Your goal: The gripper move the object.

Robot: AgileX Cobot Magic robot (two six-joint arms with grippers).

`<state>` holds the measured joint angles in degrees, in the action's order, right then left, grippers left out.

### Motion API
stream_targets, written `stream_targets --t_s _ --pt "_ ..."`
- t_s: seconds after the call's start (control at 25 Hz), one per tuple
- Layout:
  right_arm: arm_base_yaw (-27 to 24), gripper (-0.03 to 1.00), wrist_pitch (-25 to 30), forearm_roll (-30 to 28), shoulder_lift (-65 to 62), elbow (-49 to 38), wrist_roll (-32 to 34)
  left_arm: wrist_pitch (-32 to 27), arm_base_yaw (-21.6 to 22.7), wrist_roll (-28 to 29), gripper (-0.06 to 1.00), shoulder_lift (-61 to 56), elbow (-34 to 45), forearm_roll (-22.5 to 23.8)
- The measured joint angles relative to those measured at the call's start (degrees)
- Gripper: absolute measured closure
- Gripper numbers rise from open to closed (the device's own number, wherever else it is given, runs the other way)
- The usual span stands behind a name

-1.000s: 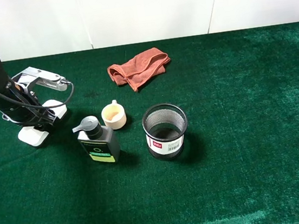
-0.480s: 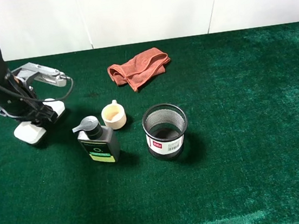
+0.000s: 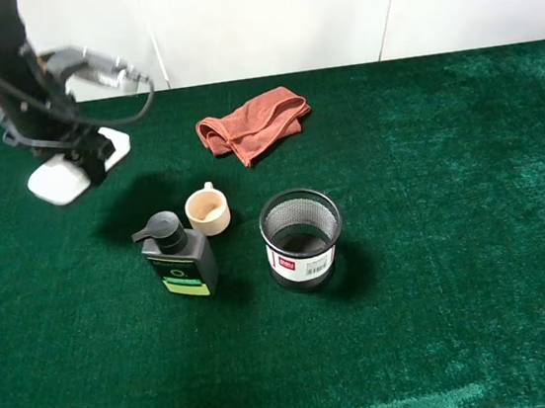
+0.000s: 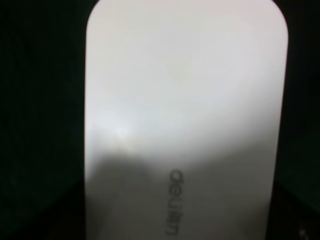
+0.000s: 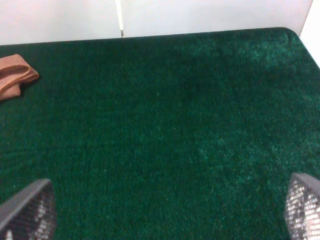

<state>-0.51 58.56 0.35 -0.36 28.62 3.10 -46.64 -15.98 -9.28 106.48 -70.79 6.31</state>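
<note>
The white oblong case (image 3: 62, 177) hangs above the green table's far left, casting a shadow on the cloth. My left gripper (image 3: 87, 155), black with a silver bracket and looping cable, is shut on the case from above. In the left wrist view the case (image 4: 185, 115) fills the frame, with grey lettering on it, and the fingers are hidden. My right gripper (image 5: 165, 207) is open and empty over bare green cloth, with its two fingertips (image 5: 27, 210) wide apart.
A dark pump bottle (image 3: 178, 260), a cream small cup (image 3: 208, 211) and a black mesh cup (image 3: 302, 237) stand mid-table. A rust-red cloth (image 3: 251, 123) lies at the back; it also shows in the right wrist view (image 5: 15, 75). A white wall runs behind the table.
My left gripper has risen and moved toward the back of the table with the white case in it. The case has left the cloth. Nothing else has moved.
</note>
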Motion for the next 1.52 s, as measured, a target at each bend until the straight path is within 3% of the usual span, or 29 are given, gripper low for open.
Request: stream_targets --t_s 0.44,0.92,1.12,1.52 --pt "0.0 0.27 0.0 0.0 0.0 0.0 0.0 -10.7 -10.4 0.0 0.32 6.4 -24.4 -0.1" --pt "0.0 0.27 0.0 0.0 0.0 0.0 0.0 -15.8 -22.1 -2.6 0.32 23.1 -54.5 -0.1" --pt "0.0 0.27 0.0 0.0 0.0 0.0 0.0 -13.6 -25.7 -3.7 0.32 28.6 -60.7 -0.4" --pt "0.0 0.27 0.0 0.0 0.0 0.0 0.0 0.2 -30.9 -5.8 0.32 34.4 -61.6 -3.2"
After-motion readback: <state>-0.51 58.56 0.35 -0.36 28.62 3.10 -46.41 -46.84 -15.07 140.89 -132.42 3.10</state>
